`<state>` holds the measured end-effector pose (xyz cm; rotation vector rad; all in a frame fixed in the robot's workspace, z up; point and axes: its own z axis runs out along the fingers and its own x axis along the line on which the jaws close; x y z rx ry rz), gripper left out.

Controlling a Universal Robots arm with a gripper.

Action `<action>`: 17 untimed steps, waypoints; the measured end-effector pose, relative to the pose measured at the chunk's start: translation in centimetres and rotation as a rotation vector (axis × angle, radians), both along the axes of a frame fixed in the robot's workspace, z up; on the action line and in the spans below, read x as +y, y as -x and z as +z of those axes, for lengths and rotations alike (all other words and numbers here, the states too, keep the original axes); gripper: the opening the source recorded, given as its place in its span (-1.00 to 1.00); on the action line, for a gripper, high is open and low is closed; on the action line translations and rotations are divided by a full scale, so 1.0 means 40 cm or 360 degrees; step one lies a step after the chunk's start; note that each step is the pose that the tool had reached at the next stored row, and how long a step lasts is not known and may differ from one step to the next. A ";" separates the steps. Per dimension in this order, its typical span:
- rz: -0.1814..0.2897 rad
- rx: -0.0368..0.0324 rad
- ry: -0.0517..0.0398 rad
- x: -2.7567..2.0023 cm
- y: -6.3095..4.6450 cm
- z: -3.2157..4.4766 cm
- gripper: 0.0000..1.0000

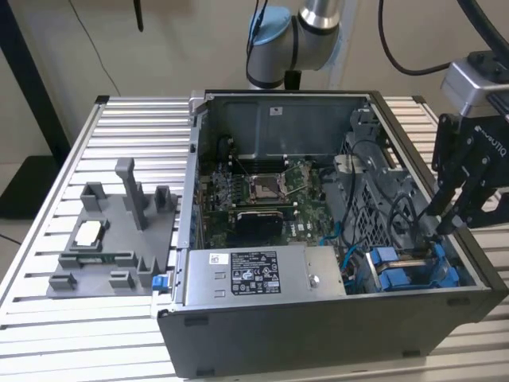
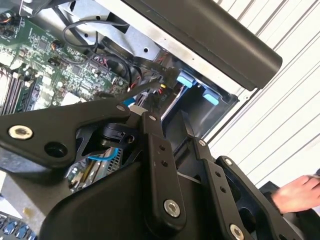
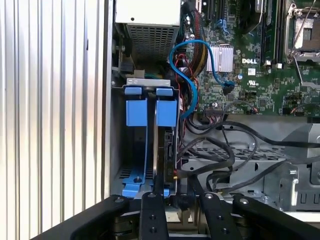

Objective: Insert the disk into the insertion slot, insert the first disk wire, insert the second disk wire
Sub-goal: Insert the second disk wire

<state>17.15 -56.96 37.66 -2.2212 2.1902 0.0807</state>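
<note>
Slatted metal table (image 1: 119,135) carried an open computer case (image 1: 318,334). The pincer (image 1: 443,227) reached down into one corner of the case, close over the insertion slot (image 1: 406,270), whose blue rails (image 3: 145,112) appeared in the first wrist view. Whether it was spread or pinching something could not be told. Black wires (image 3: 220,155) lay just beside the slot. A grey tray (image 1: 111,239) sat well apart, to the left of the case.
</note>
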 end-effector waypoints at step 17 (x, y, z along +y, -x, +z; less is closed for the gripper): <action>0.0000 0.0009 0.0003 0.009 -0.030 0.009 -0.34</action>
